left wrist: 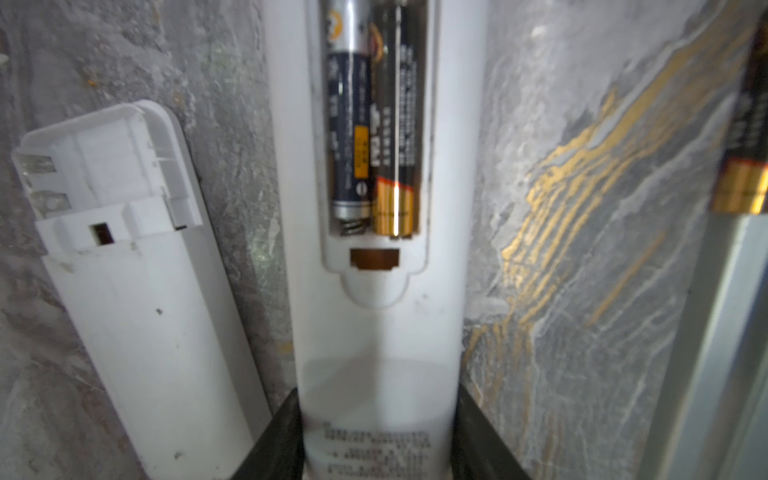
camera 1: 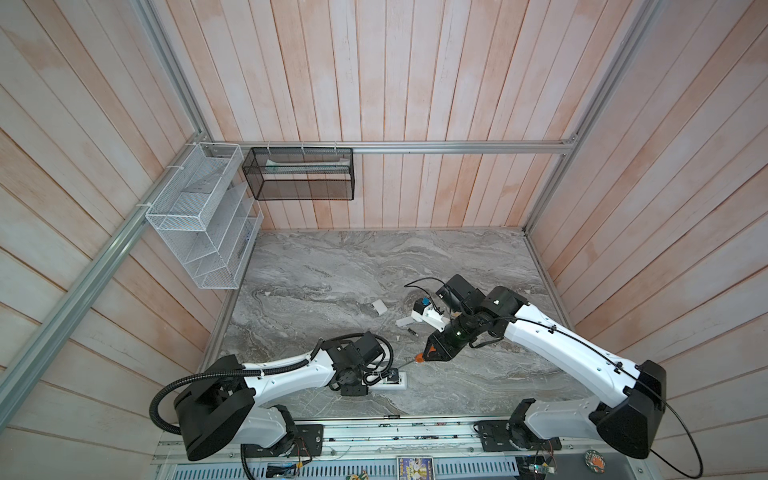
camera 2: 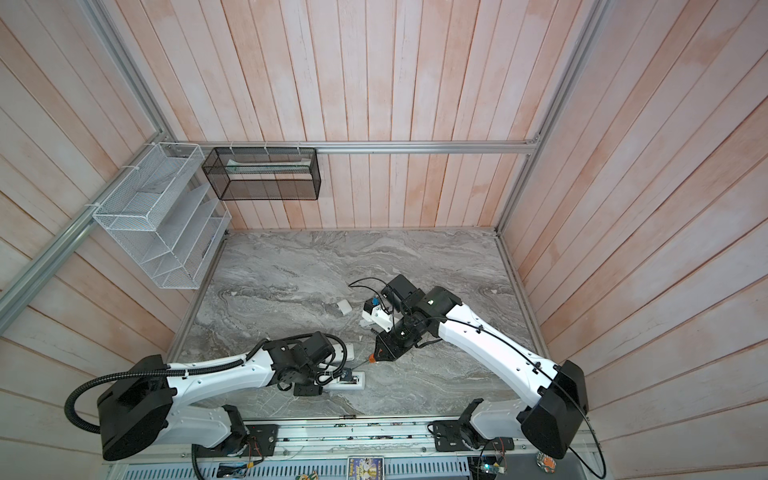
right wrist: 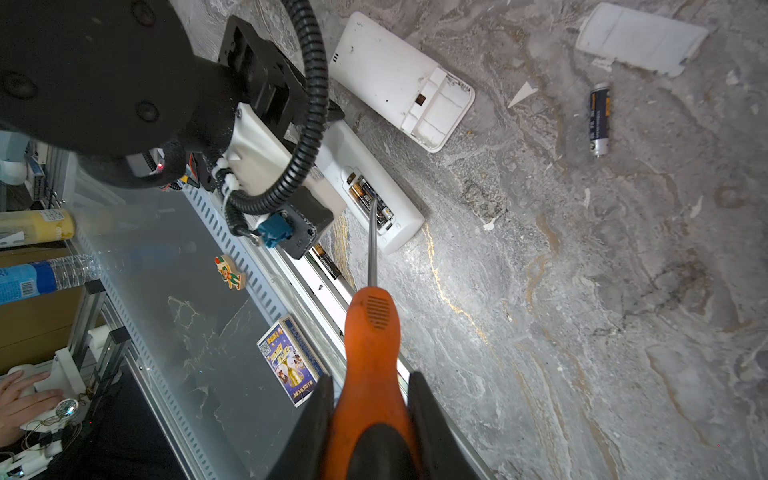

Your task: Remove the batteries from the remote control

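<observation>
My left gripper (left wrist: 376,449) is shut on the lower end of a white remote control (left wrist: 378,332) lying near the table's front edge (camera 1: 397,380). Its back compartment is uncovered and holds two batteries side by side, one dark blue (left wrist: 351,124) and one black and gold (left wrist: 397,124). My right gripper (right wrist: 370,415) is shut on an orange-handled screwdriver (right wrist: 372,353). The screwdriver's metal shaft reaches to the batteries (right wrist: 370,199) in the compartment. A loose battery (right wrist: 599,120) lies on the marble, apart from both grippers.
A second white remote (right wrist: 399,83) with an empty compartment lies beside the held one. Another battery (left wrist: 744,145) rests at the table's front rail. A white cover (right wrist: 640,39) lies farther back on the marble. Wire baskets (camera 1: 199,220) hang on the left wall.
</observation>
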